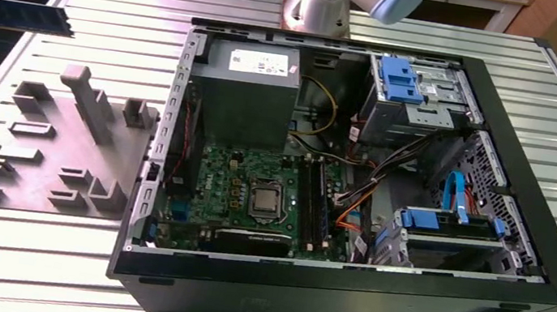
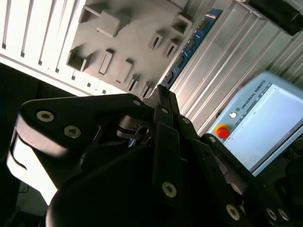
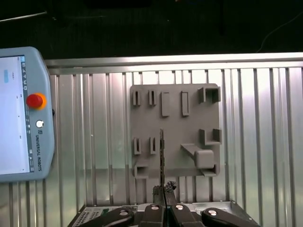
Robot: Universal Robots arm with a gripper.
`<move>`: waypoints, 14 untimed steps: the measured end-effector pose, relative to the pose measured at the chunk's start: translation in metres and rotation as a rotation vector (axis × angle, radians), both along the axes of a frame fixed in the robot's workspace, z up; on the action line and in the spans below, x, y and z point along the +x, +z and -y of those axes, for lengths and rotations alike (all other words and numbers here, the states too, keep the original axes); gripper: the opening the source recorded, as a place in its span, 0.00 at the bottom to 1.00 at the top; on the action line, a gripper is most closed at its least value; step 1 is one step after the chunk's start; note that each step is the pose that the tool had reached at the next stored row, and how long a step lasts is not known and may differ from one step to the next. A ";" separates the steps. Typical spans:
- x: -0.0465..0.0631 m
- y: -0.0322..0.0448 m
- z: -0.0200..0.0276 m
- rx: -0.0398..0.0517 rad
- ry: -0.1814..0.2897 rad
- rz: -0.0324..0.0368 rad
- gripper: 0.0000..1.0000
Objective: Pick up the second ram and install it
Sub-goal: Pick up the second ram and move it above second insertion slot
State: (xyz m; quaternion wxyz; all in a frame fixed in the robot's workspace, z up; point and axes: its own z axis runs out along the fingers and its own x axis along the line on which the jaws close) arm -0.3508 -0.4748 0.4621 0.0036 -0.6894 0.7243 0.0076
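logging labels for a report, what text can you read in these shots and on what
teach pendant: brand lettering by its red button, left unquoted; screen text too small to read
power supply: label too small to read
the second ram: label too small to read

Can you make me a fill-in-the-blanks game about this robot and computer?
The tool is shut on the second ram, over the ____ holder plate.
The computer case lies with its side ____.
The control tablet's round button is ____.
Missing words: gray; open; red.
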 end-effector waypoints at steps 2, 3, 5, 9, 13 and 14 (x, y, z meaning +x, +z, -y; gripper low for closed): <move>0.008 0.0001 0.0000 -0.0001 0.000 -0.0001 0.11; 0.011 0.0000 0.0000 0.0001 0.000 0.0000 0.11; 0.019 -0.0001 0.0000 0.0002 0.000 0.0000 0.11; 0.036 -0.0002 0.0000 0.0004 0.000 -0.0001 0.11; 0.055 -0.0003 0.0000 0.0005 0.000 -0.0001 0.11; 0.059 -0.0003 0.0000 0.0006 0.000 -0.0001 0.11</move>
